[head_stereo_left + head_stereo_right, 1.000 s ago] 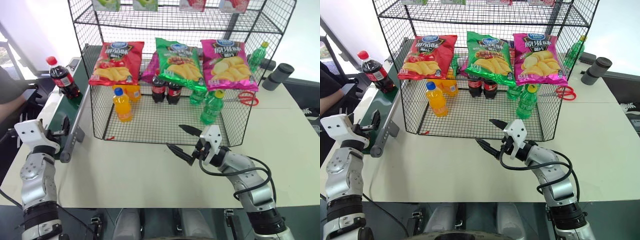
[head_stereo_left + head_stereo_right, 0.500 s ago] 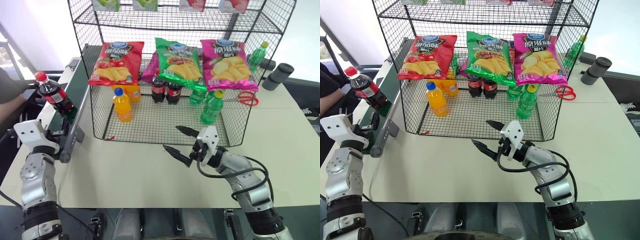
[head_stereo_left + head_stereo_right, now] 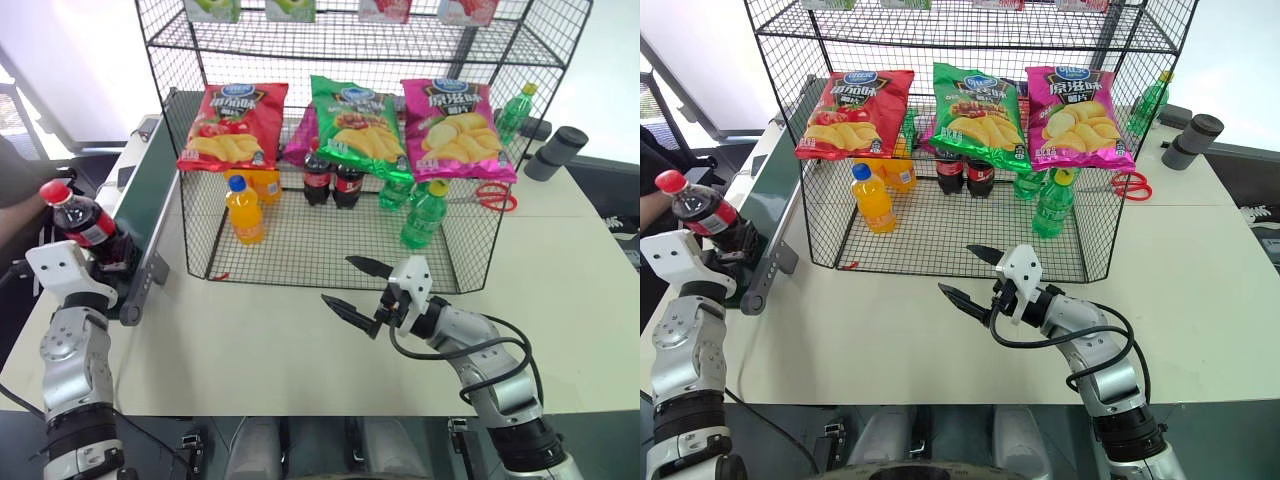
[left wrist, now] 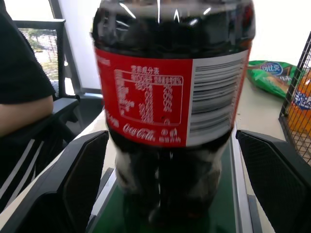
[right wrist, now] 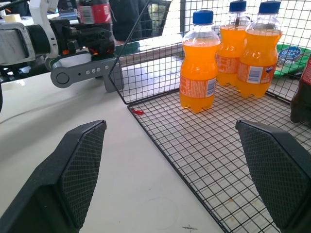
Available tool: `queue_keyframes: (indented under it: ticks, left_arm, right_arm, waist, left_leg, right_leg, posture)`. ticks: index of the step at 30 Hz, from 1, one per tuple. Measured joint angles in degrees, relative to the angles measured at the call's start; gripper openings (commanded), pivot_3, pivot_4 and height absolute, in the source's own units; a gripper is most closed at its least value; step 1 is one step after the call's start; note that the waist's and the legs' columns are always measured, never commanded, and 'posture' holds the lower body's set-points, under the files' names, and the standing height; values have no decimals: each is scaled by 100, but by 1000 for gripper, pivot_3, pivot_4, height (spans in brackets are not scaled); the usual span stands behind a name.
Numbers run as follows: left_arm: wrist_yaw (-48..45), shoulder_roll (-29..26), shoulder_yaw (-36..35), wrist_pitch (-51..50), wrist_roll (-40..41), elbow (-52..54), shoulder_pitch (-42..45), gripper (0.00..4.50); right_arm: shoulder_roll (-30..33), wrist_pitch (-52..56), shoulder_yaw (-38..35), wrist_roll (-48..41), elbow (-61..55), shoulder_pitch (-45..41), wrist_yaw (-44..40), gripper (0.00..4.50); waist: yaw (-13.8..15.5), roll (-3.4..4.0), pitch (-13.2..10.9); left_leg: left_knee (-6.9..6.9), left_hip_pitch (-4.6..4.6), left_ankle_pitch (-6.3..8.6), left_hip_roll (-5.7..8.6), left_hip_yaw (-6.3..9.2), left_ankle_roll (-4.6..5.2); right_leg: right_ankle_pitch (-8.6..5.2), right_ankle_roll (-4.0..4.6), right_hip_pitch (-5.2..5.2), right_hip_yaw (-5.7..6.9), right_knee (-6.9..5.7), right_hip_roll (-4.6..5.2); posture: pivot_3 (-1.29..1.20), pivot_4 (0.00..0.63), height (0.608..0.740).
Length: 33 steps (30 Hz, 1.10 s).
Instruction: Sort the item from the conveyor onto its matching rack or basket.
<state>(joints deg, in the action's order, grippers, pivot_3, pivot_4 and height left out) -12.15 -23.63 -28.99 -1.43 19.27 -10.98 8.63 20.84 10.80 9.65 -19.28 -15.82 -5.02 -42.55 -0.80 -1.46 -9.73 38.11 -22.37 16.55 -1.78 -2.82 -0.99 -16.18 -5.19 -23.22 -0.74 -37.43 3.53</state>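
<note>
While the small red-capped plastic cola bottle [image 4: 172, 104] stands between the left gripper's [image 4: 175, 184] wide-open fingers on the dark green conveyor belt [image 3: 148, 195], closing comes next; the right gripper [image 3: 350, 285] gapes empty.

The cola bottle [image 3: 85, 224] holds dark brown liquid under a red cap, with a red label carrying white print and a white barcode panel (plain in the left wrist view). The conveyor [image 3: 148, 205] has a dark green belt in a grey frame. The rack [image 3: 330, 130] is black wire grid. On it lie crisp bags in red [image 3: 232, 127], green [image 3: 355, 125] and magenta [image 3: 455, 130]. The orange-soda bottles [image 5: 198, 63] have blue caps; the green bottle [image 3: 424, 215] has a yellow cap. The worktop [image 3: 250, 340] is cream.
</note>
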Motion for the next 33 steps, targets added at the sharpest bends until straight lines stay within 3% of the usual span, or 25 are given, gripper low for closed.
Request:
queue_keyframes:
  ticks: [3, 11, 19, 22, 27, 33]
  left_arm:
    - [-5, 0, -50, 37, 9, -10, -27, 2888]
    - [-324, -137, -125, -76, 312, 124, -115, 2855]
    - [-1741, -789, 89, -1117, 1670, 2038, -354, 2855]
    - [-2263, -1084, 575, -1702, 2004, 2754, -562, 2855]
    - [-2884, -1274, 1751, -2031, 1736, 3044, -657, 2855]
    - [-3272, -691, 3227, -1878, 1046, 2902, 96, 2855]
  right_arm:
    - [0, 0, 4, 1, 0, 0, -2, 4500]
    - [4, 45, 13, -16, 0, -56, -4, 4500]
    - [159, 728, -79, -636, -392, -363, -173, 4500]
    - [264, 1012, -116, -891, -530, -498, -282, 4500]
    - [270, 1362, -188, -1242, -766, -754, -265, 4500]
    - [111, 1584, -149, -1351, -832, -962, -68, 4500]
  waist:
    - [0, 0, 0]
    - [0, -10, -5]
    - [-24, -19, -7]
    - [-27, -16, -8]
    - [-35, -6, -12]
    - [12, -6, -12]
  left_leg:
    - [0, -1, 0, 0, 1, 0]
    - [0, -5, 0, -1, 3, -1]
    - [-18, -13, 3, -1, 5, -5]
    - [-20, -13, 3, -1, 6, -5]
    - [-20, -11, 2, -1, 5, -4]
    - [-14, -21, 1, 8, 3, -2]
  right_leg:
    - [0, 0, 0, 0, 0, 0]
    - [0, 1, -4, 1, 1, 2]
    - [-1, 4, -7, 1, 32, 14]
    - [-3, 8, -8, 2, 32, 16]
    - [-11, 25, -10, 1, 26, 14]
    - [-1, 7, -11, 1, 31, 14]
  posture:
    - [0, 150, 740]
    - [0, 150, 740]
    - [0, 150, 740]
    - [0, 150, 740]
    - [0, 150, 740]
    - [0, 150, 740]
